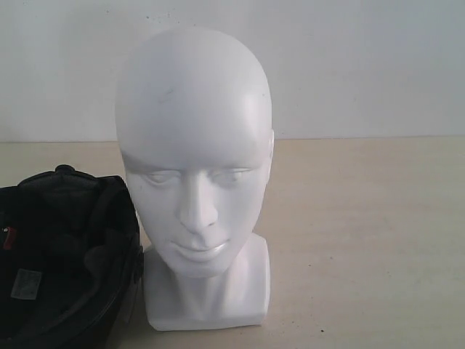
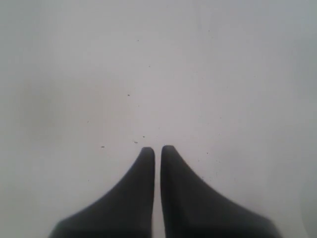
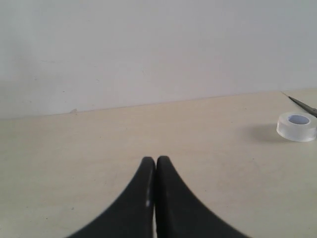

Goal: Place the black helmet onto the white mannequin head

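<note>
From my remote station, the exterior view: the white mannequin head (image 1: 195,167) stands upright on the bench (image 1: 363,240), face to the camera, with the black helmet (image 1: 65,254) lying just beside its base on the left arm's side, padded lining showing. Left wrist view: my left tool (image 2: 157,148) is closed, only a hairline between its dark tips, over a pale speckled surface. Right wrist view: my right tool (image 3: 155,159) has its tips pressed together, holding nothing, above the bench; a clear tape roll (image 3: 296,126) lies there, though I cannot place it against the head.
</note>
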### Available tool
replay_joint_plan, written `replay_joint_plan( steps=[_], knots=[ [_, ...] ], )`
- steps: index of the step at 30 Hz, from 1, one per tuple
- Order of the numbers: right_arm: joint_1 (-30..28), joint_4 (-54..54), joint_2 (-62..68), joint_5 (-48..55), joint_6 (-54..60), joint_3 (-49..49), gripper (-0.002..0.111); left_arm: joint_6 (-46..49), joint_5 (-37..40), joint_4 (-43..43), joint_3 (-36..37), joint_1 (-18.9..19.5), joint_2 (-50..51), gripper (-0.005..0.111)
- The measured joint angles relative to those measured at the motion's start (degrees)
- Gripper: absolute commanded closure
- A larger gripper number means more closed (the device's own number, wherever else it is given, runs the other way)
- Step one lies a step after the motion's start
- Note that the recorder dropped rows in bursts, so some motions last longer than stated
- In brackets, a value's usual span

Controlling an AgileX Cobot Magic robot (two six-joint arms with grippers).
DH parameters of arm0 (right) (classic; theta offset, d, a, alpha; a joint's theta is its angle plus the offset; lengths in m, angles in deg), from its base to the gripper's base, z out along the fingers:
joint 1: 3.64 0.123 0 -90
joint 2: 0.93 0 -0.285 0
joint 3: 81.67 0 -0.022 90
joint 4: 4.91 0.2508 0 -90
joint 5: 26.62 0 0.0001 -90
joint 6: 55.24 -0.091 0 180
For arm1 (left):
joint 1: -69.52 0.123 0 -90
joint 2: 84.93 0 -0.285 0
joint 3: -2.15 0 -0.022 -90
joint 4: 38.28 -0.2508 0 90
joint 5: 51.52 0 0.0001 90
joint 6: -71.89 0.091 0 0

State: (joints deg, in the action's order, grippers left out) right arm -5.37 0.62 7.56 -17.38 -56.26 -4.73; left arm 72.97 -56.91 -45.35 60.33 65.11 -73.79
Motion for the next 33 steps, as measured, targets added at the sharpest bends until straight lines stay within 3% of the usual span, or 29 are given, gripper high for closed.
replay_joint_plan(
  steps=[3, 8, 16, 20, 23, 25, 29, 33],
  knots=[
    [0.0, 0.0, 0.0, 0.0, 0.0, 0.0, 0.108, -0.4, 5.4, 0.0, -4.2, 0.0, 1.6, 0.102],
    [0.0, 0.0, 0.0, 0.0, 0.0, 0.0, 0.108, -0.5, 21.2, 4.3, -16.3, 0.0, 10.5, 0.102],
    [0.0, 0.0, 0.0, -0.1, 0.0, 0.0, 0.108, 16.9, 49.5, 30.7, -35.0, 0.0, 31.4, 0.102],
    [0.0, 0.0, 0.0, -0.1, 0.0, 0.0, 0.108, 21.8, 63.1, 38.2, -40.7, 0.0, 43.0, 0.102],
    [0.0, 0.0, 0.0, -0.1, -0.1, 0.0, 0.108, 24.9, 69.1, 39.1, -42.3, -0.4, 49.3, 0.102],
    [0.0, 0.0, 0.0, -0.1, -0.2, 0.0, 0.108, 27.2, 70.0, 39.5, -42.5, -2.8, 51.8, 0.102],
    [0.0, 0.0, 0.0, -0.1, -0.2, 0.0, 0.108, 29.4, 72.1, 38.2, -42.6, -11.3, 54.9, 0.102],
    [0.0, 0.0, 0.0, -0.1, -0.2, 0.0, 0.108, 24.7, 72.4, 33.0, -42.6, -15.1, 59.1, 0.102]
  ],
)
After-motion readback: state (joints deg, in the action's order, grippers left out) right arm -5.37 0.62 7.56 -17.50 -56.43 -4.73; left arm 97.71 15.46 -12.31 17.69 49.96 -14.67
